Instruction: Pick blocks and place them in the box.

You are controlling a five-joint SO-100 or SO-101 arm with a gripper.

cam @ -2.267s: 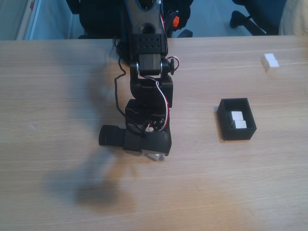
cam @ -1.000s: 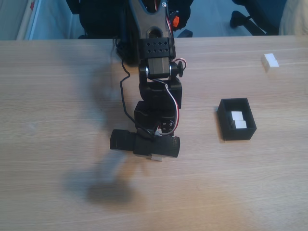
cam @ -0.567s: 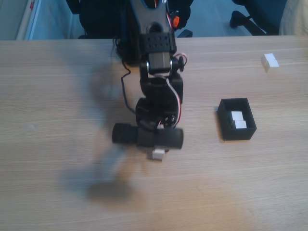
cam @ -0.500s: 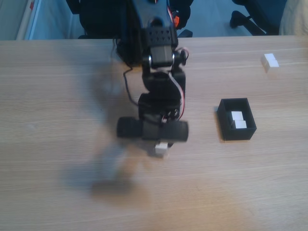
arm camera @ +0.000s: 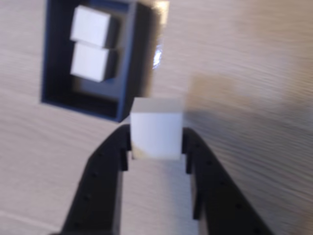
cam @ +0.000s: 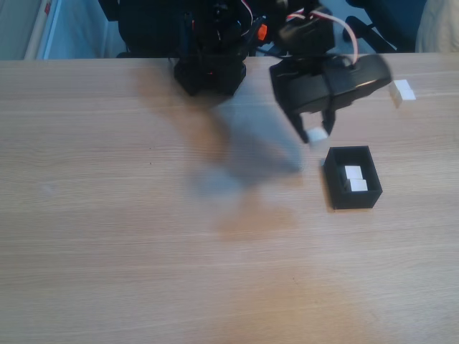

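Note:
My gripper [cam: 315, 135] hangs in the air just up and left of the black box [cam: 335, 188] in the fixed view, shut on a white block [cam: 317, 135]. In the wrist view the held block [arm camera: 156, 128] sits between the two black fingers [arm camera: 105, 164], right of the box [arm camera: 137, 63]. Two white blocks [arm camera: 90, 25] [arm camera: 93, 62] lie side by side inside the box, also seen in the fixed view as blocks [cam: 354, 179]. Another white block [cam: 403, 91] rests on the table at the far right.
The arm's base [cam: 211, 68] stands at the table's back edge. The wooden table [cam: 143, 236] stretches wide to the left and front. Chair legs [cam: 358, 29] stand beyond the far edge.
The gripper lifted a block from the table's middle and swung it up and right, close to the box. The blocks in the box and the far right block have not moved.

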